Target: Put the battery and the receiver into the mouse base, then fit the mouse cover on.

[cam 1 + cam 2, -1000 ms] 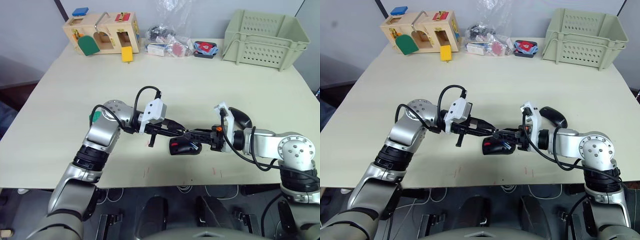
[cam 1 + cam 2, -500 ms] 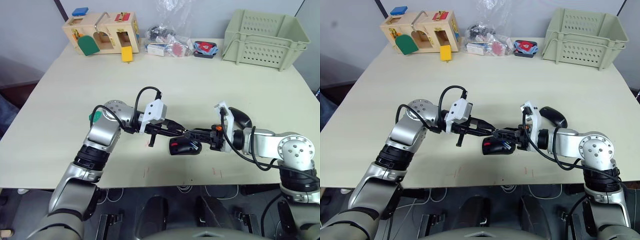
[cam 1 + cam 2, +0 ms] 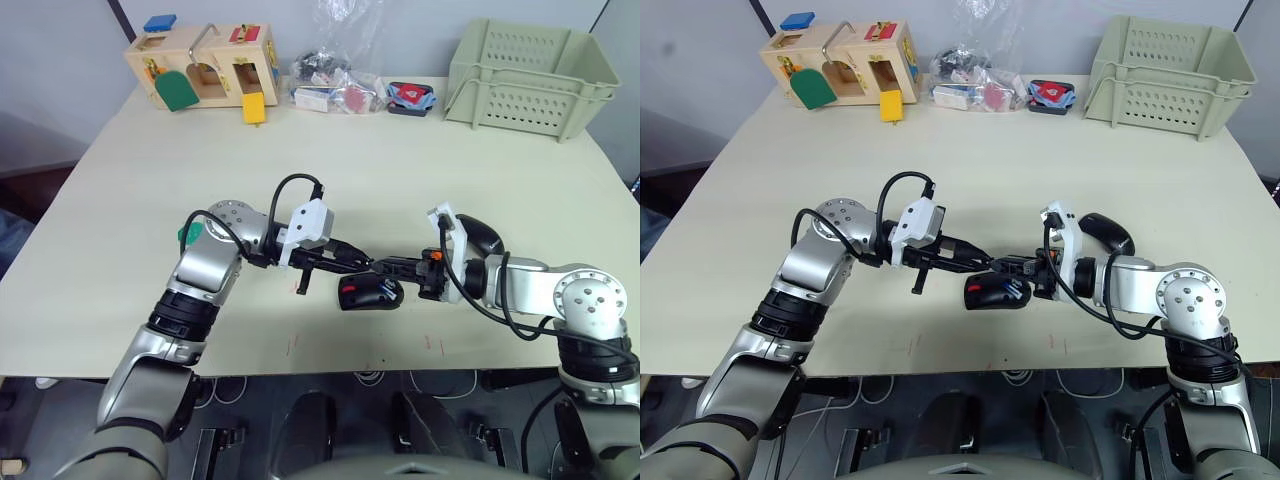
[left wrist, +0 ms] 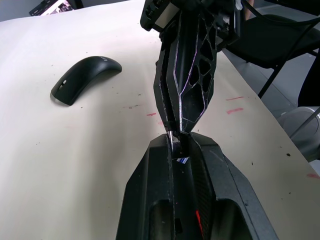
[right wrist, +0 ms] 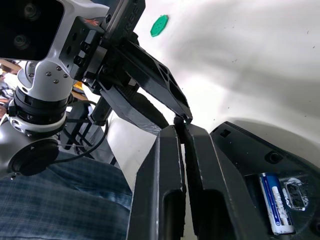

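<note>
Now, going from my left: my left end effector [image 3: 362, 266] reaches in over the middle of the desk [image 3: 400, 170], its fingers drawn narrow, almost together, and in the left wrist view a tiny piece shows in the slit at their tips, too small for me to name. Just below those tips lies the mouse base [image 3: 369, 293], flat on the desk with its red patch showing. The battery [image 5: 276, 202] already sits in a slot inside the base, white with its blue end. My right end effector [image 3: 383, 266] comes in from the other side, fingers closed tight together, its tips meeting the left one's tips right above the base. Behind my right wrist, the mouse cover [image 3: 482, 236] rests on the desk, apart from the base.
</note>
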Controlling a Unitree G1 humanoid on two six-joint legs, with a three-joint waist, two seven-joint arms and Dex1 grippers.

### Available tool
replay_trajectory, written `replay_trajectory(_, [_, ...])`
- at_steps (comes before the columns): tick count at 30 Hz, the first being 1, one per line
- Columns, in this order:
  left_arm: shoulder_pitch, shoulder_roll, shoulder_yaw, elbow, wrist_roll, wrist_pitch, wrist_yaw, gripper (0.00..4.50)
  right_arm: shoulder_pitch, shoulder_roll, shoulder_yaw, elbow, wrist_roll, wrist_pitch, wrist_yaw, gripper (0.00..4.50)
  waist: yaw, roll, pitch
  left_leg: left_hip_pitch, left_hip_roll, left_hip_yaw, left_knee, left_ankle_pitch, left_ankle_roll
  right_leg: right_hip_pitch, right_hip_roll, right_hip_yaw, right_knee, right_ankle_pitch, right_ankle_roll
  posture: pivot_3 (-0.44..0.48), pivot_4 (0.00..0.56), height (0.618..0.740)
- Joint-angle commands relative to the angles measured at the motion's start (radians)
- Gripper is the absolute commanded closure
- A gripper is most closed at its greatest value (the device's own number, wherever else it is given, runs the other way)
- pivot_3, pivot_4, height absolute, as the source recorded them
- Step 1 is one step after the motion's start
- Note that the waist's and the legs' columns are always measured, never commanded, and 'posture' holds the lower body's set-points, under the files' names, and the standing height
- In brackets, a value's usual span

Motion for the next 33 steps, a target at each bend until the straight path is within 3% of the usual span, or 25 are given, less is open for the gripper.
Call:
replay_trajectory(1, [-0.003,-0.002,0.000,-0.023,-0.002,-0.016,-0.001,3.92,-0.017,0.000,-0.001,-0.018,0.016,-0.014,0.009,4.47,0.000,0.000,0.000,0.000,0.000,0.000,0.000,0.000,0.000,0.000,0.000,0.000,0.000,0.000,0.000,0.000,0.150,0.740])
replay_trajectory(8, [-0.008,-0.007,0.005,-0.002,-0.002,-0.025,0.002,3.92,-0.012,-0.006,-0.006,-0.019,0.006,-0.019,0.019,4.47,0.000,0.000,0.000,-0.001,0.000,0.000,0.000,0.000,0.000,-0.001,0.000,0.000,0.000,0.000,0.000,0.000,0.150,0.740])
replay_trajectory(11, [-0.007,-0.006,0.012,0.005,-0.007,-0.030,0.000,3.08,-0.011,-0.013,-0.010,-0.027,0.000,-0.022,0.033,4.50,0.000,0.000,0.000,-0.002,0.000,0.000,0.000,0.000,0.000,-0.003,0.000,0.000,0.000,0.000,0.000,0.000,0.150,0.740])
replay_trajectory(13, [-0.005,-0.003,0.017,0.007,-0.011,-0.031,-0.002,2.26,-0.010,-0.019,-0.011,-0.033,-0.005,-0.023,0.043,4.50,0.000,0.000,0.000,-0.004,0.000,0.000,0.000,0.000,0.000,-0.004,0.000,0.000,0.000,0.000,0.000,0.000,0.150,0.740])
replay_trajectory(14, [-0.002,0.001,0.024,0.009,-0.014,-0.033,-0.002,1.63,-0.009,-0.028,-0.013,-0.042,-0.013,-0.025,0.054,4.50,0.000,0.000,0.000,-0.006,0.000,0.000,0.000,0.000,0.000,-0.006,0.000,0.000,0.000,0.000,0.000,0.000,0.150,0.740])
replay_trajectory(16, [0.008,0.009,0.034,0.010,-0.019,-0.039,-0.005,1.20,-0.004,-0.044,-0.015,-0.056,-0.030,-0.030,0.071,4.50,0.000,0.000,0.000,-0.009,0.000,-0.001,0.001,0.000,0.000,-0.009,0.000,0.000,0.000,0.000,0.000,0.000,0.150,0.740])
replay_trajectory(19, [0.037,0.030,0.062,-0.010,-0.047,-0.028,-0.012,0.11,-0.002,-0.087,-0.015,-0.085,-0.063,-0.029,0.098,4.50,0.000,0.000,0.000,-0.013,0.000,0.000,0.002,0.000,0.000,-0.014,0.000,0.000,0.002,0.000,0.000,0.000,0.150,0.740])
replay_trajectory(27, [0.151,0.096,0.140,-0.088,-0.106,-0.017,-0.003,0.11,-0.067,-0.272,0.032,-0.156,-0.143,0.071,0.147,4.50,-0.003,0.001,0.000,-0.013,0.000,0.000,0.001,0.000,0.000,-0.014,0.000,0.000,0.002,0.000,0.000,0.000,0.150,0.740])
replay_trajectory(33, [0.230,0.129,0.179,-0.152,-0.134,-0.018,0.008,0.11,-0.209,-0.384,0.127,-0.209,-0.219,0.141,0.220,4.50,-0.007,0.000,0.000,-0.013,0.000,0.000,0.001,0.000,0.000,-0.015,0.000,0.000,0.002,0.000,0.000,0.000,0.150,0.740])
